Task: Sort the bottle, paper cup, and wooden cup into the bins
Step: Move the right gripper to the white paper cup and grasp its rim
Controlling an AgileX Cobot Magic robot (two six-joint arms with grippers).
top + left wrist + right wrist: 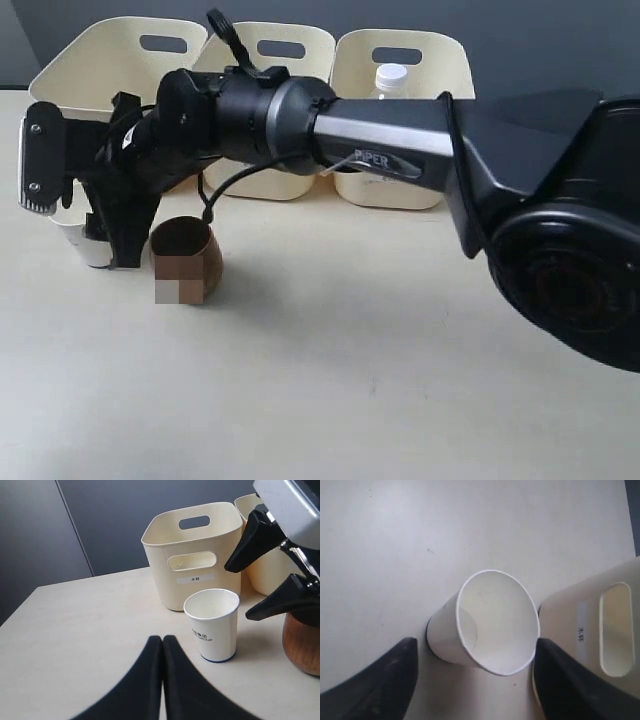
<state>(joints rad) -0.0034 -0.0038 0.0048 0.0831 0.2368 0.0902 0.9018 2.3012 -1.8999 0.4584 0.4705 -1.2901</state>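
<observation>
The white paper cup [490,625] stands upright on the table just in front of the left bin [105,62]. My right gripper [475,645] is open above it, one finger on each side of the cup and one fingertip close to its rim. The brown wooden cup [185,260] stands beside the paper cup [85,248]. The bottle's white cap [391,78] shows inside the right bin [440,62]. My left gripper [162,642] is shut and empty, low over the table short of the paper cup [212,625].
The middle bin [300,42] stands between the other two at the back, partly hidden by the right arm [400,140], which reaches across the table. The labelled bin wall [600,630] is right against one right finger [565,685].
</observation>
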